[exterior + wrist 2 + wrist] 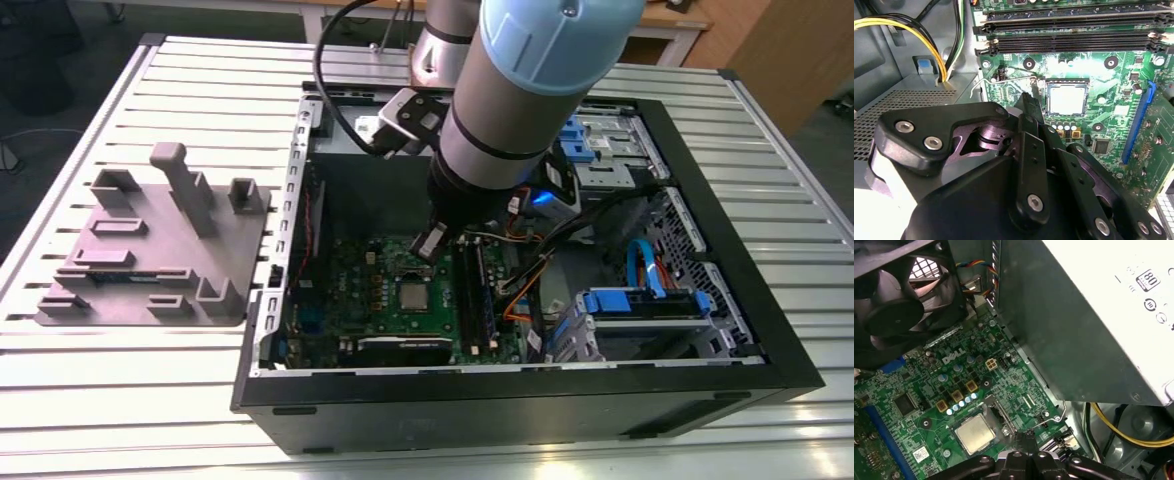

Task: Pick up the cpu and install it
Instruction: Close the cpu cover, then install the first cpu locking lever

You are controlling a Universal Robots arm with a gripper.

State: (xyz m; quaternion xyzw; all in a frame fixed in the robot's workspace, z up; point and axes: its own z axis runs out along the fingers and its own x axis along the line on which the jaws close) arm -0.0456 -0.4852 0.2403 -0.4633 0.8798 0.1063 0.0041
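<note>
1. Nearest to us in the exterior view, we see the black front wall of the open computer case [534, 405], lying on its side on the slatted metal surface [134, 400].
2. Just inside it lies the green motherboard [387, 300], and on it we find the cpu [415, 294], a small square chip with a silver-grey top. It sits flat in its socket; both wrist views show it seated there too [1066, 98] [974, 434], with no jaw touching it.
3. Right of the cpu in the exterior view run the long dark memory slots [470, 300]; further right sits a blue drive bracket [641, 302].
4. Above the board hangs the gripper [430, 243], a little beyond the cpu. In the second wrist view its black jaws [1031, 107] stand closed together, holding nothing, their tip next to the thin wire socket lever [1004, 82] beside the cpu.
5. Left of the case, close beside it, a grey fixture tray [147, 250] rests on the surface.
6. Farther in, we see the grey power supply box [1094, 315], the case fan [899, 305] and yellow cables [1124, 432].
</note>
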